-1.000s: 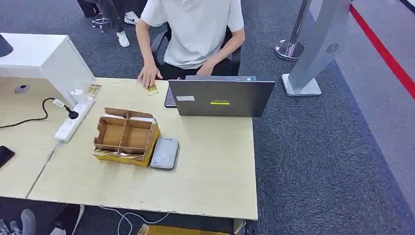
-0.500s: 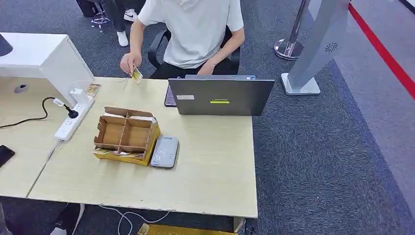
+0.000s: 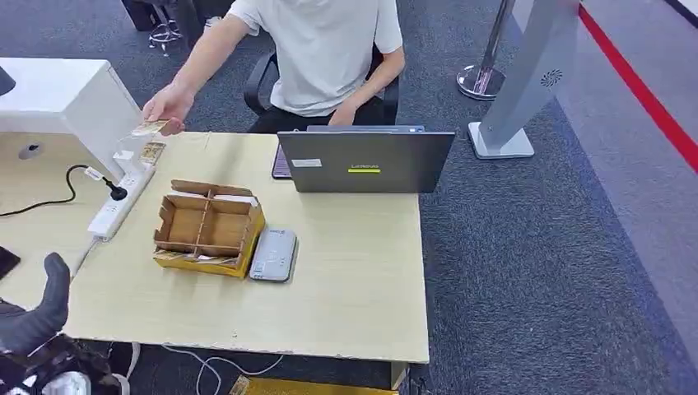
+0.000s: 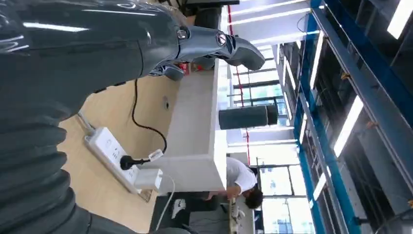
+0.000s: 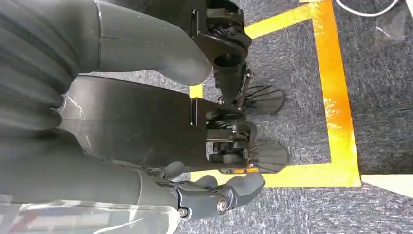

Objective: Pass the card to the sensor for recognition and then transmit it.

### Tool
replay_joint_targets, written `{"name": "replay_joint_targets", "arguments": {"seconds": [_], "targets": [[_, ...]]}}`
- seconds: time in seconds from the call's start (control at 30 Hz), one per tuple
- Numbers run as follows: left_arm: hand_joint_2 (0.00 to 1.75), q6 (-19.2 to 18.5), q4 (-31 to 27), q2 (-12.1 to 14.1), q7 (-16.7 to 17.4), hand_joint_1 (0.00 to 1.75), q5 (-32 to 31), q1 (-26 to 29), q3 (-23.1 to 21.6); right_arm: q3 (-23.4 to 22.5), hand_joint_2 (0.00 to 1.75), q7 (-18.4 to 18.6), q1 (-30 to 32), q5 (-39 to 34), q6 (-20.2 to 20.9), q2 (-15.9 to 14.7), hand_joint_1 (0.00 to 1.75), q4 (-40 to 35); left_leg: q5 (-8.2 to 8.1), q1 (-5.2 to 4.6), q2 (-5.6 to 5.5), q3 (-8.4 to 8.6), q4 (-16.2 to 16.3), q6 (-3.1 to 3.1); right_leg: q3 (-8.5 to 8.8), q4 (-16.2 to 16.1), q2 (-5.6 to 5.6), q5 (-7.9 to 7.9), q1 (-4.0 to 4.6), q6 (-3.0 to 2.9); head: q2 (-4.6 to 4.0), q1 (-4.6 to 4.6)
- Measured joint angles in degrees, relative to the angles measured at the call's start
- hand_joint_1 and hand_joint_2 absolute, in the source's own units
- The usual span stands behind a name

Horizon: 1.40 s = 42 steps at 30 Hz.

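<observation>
A person in a white shirt sits behind the table and holds a small yellowish card (image 3: pixel 151 127) out over the table's far left corner. A second card (image 3: pixel 151 151) lies on the tabletop just below it. The grey flat sensor (image 3: pixel 274 255) lies beside an open cardboard divider box (image 3: pixel 207 227) near the table's middle. My left hand (image 3: pixel 34 319) is raised at the table's near left edge, fingers apart and holding nothing; the left wrist view shows its fingers (image 4: pixel 214 43) spread above the table. My right hand (image 5: pixel 214 195) hangs over the floor, holding nothing.
An open grey laptop (image 3: pixel 365 162) stands at the table's far side. A white power strip (image 3: pixel 120 202) with a black plug lies left, beside a white block (image 3: pixel 70 103). A grey pillar base (image 3: pixel 502 140) stands right. Yellow floor tape (image 5: pixel 336 97) runs below my right hand.
The person lifted the card from the table and swung it out to the left, towards my side. My left hand has risen into the head view at lower left.
</observation>
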Motion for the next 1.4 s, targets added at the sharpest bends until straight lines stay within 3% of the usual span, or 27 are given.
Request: {"name": "replay_joint_targets", "arguments": {"seconds": [0.97, 1.0, 1.03, 1.4], "targets": [[1.75, 7.35, 29.10, 8.00, 20.58, 0.00, -39.90, -25.77, -19.98, 4.11, 1.75, 6.28, -2.06, 3.04, 1.18, 0.94, 0.00, 0.39, 0.84, 0.07, 0.52, -0.75, -0.02, -0.25, -0.99, 0.03, 0.58, 1.00, 0.06, -0.12, 0.00, 0.00], [1.75, 7.70, 30.44, 8.37, 21.62, 0.54, -41.81, -26.85, -20.97, 4.28, 1.75, 6.49, -2.10, 3.06, 1.31, 0.94, 0.00, 0.39, 0.88, 0.07, 0.53, -0.76, -0.02, -0.23, -0.99, 0.03, 0.58, 1.01, 0.06, -0.12, 0.00, 0.00], [1.75, 7.92, 31.31, 8.63, 22.26, 1.75, -42.92, -27.62, -21.58, 4.37, 1.75, 6.60, -2.12, 3.10, 1.36, 0.94, 0.00, 0.39, 0.89, 0.07, 0.52, -0.77, -0.02, -0.22, -0.99, 0.04, 0.58, 1.02, 0.07, -0.11, 0.00, 0.00], [1.75, 10.62, 42.90, 11.73, 30.97, 1.75, -58.45, -37.39, -30.20, 6.29, 1.75, 8.92, -3.91, 4.63, 3.32, 1.31, 0.00, -0.07, 1.08, 0.10, 0.62, -0.83, -0.01, -0.21, -1.10, 0.04, 0.63, 1.16, 0.11, -0.21, 0.00, -0.02]]}}
